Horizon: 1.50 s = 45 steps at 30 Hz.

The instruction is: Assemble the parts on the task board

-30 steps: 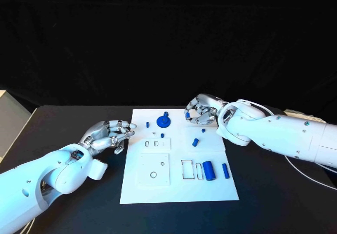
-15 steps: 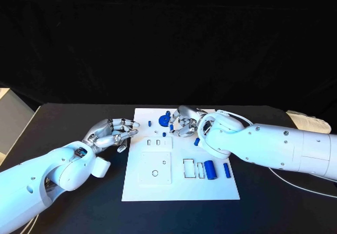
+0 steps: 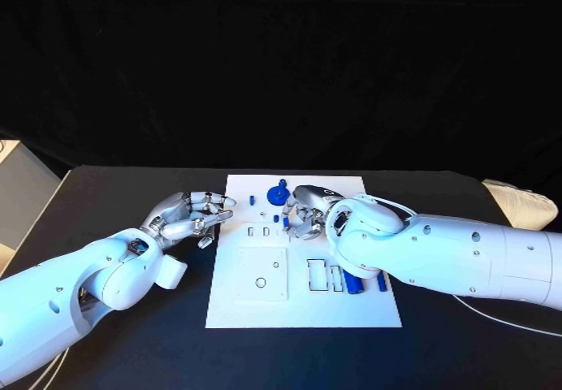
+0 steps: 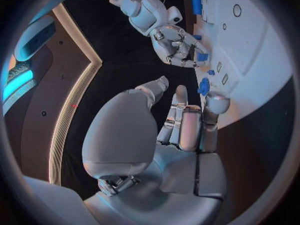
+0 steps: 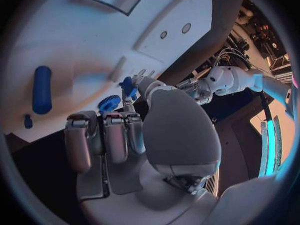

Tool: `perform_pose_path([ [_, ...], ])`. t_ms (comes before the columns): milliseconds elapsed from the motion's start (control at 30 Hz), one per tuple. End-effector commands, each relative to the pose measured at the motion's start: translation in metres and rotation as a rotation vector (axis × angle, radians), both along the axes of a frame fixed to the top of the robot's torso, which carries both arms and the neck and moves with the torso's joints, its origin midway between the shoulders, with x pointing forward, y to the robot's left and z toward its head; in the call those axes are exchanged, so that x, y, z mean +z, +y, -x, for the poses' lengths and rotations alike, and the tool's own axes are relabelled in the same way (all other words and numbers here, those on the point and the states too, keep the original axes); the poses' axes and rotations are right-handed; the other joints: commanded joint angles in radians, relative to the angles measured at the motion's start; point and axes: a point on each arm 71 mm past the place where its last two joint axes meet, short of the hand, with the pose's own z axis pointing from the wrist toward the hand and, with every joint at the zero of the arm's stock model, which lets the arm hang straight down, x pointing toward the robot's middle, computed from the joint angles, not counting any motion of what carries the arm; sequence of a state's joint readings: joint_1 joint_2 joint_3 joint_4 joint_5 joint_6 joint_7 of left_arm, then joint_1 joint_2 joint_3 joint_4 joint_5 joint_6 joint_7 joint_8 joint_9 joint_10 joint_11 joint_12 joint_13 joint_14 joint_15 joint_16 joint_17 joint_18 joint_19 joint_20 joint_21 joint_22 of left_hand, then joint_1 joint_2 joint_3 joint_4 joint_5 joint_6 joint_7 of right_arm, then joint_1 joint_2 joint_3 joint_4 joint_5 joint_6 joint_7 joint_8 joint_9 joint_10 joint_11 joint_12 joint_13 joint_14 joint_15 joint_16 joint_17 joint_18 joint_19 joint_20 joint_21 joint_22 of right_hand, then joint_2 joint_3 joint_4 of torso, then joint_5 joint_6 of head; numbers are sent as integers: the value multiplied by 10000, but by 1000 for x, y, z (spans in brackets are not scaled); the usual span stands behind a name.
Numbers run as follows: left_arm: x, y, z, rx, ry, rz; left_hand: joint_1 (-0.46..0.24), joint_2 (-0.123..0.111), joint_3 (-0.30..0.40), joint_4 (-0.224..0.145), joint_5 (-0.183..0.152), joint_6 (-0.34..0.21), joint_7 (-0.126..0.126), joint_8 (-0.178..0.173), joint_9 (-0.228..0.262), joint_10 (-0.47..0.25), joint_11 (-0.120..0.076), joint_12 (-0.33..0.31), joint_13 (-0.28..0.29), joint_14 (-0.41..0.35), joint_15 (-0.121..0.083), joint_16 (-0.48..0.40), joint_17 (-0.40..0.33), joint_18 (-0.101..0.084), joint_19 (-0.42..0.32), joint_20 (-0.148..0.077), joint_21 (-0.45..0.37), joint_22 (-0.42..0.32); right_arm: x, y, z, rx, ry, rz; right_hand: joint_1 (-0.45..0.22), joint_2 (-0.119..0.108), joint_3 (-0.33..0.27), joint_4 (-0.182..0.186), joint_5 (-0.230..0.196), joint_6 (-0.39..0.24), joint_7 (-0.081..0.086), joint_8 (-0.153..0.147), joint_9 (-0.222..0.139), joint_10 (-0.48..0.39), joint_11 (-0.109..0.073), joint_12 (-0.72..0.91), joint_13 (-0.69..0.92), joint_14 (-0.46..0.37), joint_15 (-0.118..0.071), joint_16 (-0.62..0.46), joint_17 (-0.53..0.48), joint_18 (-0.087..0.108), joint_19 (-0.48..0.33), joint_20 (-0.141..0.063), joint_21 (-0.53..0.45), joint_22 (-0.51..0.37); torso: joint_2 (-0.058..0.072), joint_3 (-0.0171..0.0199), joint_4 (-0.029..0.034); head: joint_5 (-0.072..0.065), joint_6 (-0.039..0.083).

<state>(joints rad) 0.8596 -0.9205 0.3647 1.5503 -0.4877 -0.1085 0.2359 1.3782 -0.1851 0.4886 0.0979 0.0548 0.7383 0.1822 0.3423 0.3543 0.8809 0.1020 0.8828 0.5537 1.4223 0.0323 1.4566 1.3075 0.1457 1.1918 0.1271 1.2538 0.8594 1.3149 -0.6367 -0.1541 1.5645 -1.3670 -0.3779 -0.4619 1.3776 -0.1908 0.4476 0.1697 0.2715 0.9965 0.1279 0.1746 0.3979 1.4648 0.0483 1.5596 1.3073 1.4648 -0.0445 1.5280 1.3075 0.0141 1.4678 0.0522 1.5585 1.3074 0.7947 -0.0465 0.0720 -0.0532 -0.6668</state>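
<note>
The white task board [image 3: 304, 313] lies mid-table. My right hand [image 3: 307, 213] hovers over its far middle, pinching a small blue part [image 5: 128, 87] between thumb and a finger; the left wrist view shows that small blue part [image 4: 202, 57] at those fingertips. A blue gear-shaped part [image 3: 278, 195] stands just beyond the hand, with two small blue pegs [image 3: 272, 218] close by. Two blue cylinders [image 3: 349, 282] lie at the board's right side, partly behind my right arm. My left hand [image 3: 188, 215] rests off the board's left edge, fingers loosely bent, holding nothing.
A raised white plate with a small ring hole [image 3: 260, 276] sits on the board's near left, and two narrow slots [image 3: 259, 233] lie just left of my right hand. A rectangular outlined recess [image 3: 316, 275] lies beside the cylinders. Black table surrounds the board.
My right hand has moved from the board's far right corner leftward and nearer, to over the far middle, still pinching the blue part. The left hand has barely moved.
</note>
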Motion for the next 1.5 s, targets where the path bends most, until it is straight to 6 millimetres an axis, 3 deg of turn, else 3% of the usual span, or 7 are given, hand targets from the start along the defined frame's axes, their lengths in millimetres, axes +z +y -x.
perform_pose_path([
  [33,0,-2,1,-203,-30,4,-77,26,74,0,-6,-97,1,67,1,-68,3,31,-9,41,21,33,229,-139,51,12,42,9,-1,1,3,-102,-343,548,-118,13,53,13,50,-46,27,32,17,928,-14,-31,2512,855,59,-3,1712,-112,993,54,21,2523,-11,3,-18,27,-45],
  [733,0,-2,1,-279,48,-36,-84,17,85,3,-7,-99,3,73,0,-82,7,34,-16,37,24,32,223,-138,46,16,52,15,-6,9,8,-33,-685,617,-196,-42,39,14,48,-58,34,44,23,914,-4,-47,2499,848,77,-20,1676,-109,989,75,10,2511,-12,-9,-10,-22,-51],
  [1067,0,-1,2,-293,67,-58,-84,17,85,3,-7,-99,3,73,0,-82,7,34,-16,37,24,32,223,-138,46,16,52,15,-13,10,9,-65,-824,566,-216,-63,38,9,42,-74,38,41,22,918,0,-43,2502,849,81,-18,1681,-107,987,82,3,2503,13,-3,29,6,-87],
  [1500,0,-1,2,-328,96,-93,-92,9,98,6,-7,-108,7,75,-1,-110,12,29,-26,40,29,37,232,-137,36,19,60,14,-16,8,8,-85,-878,606,-228,-77,40,2,36,-85,41,41,21,910,3,-51,2495,850,84,-17,1683,-106,987,87,2,2502,-13,7,-13,48,-127],
])
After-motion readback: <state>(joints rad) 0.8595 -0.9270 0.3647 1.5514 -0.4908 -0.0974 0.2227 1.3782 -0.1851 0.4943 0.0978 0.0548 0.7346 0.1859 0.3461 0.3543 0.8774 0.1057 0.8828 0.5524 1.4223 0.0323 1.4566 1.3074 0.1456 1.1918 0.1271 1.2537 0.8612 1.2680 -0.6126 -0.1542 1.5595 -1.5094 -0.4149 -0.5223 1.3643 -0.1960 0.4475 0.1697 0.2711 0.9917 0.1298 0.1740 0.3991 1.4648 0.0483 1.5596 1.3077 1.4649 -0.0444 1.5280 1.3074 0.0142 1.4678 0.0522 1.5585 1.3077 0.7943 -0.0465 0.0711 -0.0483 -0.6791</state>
